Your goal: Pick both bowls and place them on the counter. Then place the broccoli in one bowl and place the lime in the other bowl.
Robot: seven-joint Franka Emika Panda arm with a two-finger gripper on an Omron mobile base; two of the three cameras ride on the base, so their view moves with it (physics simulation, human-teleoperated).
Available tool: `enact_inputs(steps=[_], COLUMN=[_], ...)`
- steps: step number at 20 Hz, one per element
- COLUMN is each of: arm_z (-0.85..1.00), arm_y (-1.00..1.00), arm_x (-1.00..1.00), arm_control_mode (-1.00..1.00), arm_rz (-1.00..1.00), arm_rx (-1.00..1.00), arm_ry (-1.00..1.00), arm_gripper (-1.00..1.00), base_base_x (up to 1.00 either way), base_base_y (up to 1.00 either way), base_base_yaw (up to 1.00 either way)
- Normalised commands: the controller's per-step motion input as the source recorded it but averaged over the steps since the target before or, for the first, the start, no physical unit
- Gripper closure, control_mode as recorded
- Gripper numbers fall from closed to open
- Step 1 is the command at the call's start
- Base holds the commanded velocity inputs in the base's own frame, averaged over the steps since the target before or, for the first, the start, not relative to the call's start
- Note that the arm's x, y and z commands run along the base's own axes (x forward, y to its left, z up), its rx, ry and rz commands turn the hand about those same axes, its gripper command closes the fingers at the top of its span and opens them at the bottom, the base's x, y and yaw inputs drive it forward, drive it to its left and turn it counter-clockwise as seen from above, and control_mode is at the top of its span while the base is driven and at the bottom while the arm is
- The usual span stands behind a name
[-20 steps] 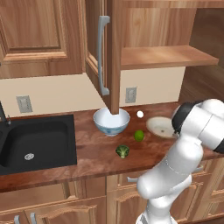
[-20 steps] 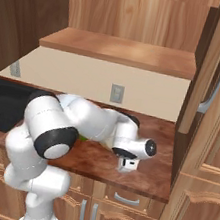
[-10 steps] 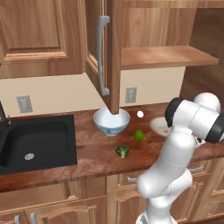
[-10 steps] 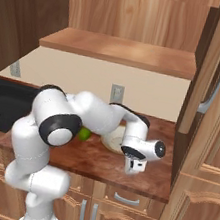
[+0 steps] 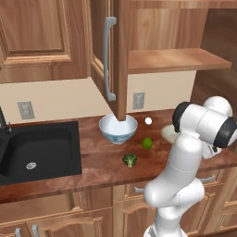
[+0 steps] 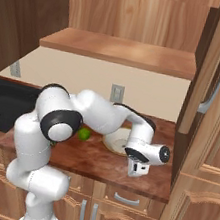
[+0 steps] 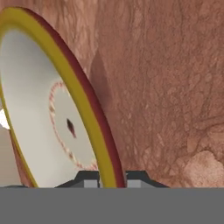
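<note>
Reddish-brown surface [image 6: 98,163] carries the blue-patterned bowl [image 5: 118,128], broccoli [image 5: 129,160] and lime [image 5: 147,143]. Jaws [image 6: 137,168] pinch the shallow beige bowl's [image 6: 119,140] rim; lifting it seems underway.

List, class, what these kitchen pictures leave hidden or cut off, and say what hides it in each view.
- Shallow beige bowl: left base view, mostly behind the arm; hand view, cut by the left edge.
- Gripper: hand view, tips barely show astride the rim.
- Broccoli, white-and-blue bowl: right base view, hidden behind the arm.
</note>
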Motion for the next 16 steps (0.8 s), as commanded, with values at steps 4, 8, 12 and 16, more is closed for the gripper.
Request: enact_inputs(steps=[4, 8, 12, 16], arm_z=[-0.13, 0.05, 0.27, 0.37], arm_y=[0.19, 0.02, 0.02, 0.13], arm_x=[0.00, 0.00, -0.13, -0.23], arm_control_mode=[-1.00, -1.00, -1.00, -1.00], arm_rz=[0.00, 0.00, 0.00, 0.00], arm_rx=[-0.02, -0.03, -0.07, -0.15], arm_ry=[-0.09, -0.04, 0.00, 0.00], arm_gripper=[-1.00, -1.00, -1.00, -1.00], base_base_x=[0.00, 0.00, 0.00, 0.00], base_base_y=[0.00, 0.00, 0.00, 0.00], base_base_yaw=[0.00, 0.00, 0.00, 0.00])
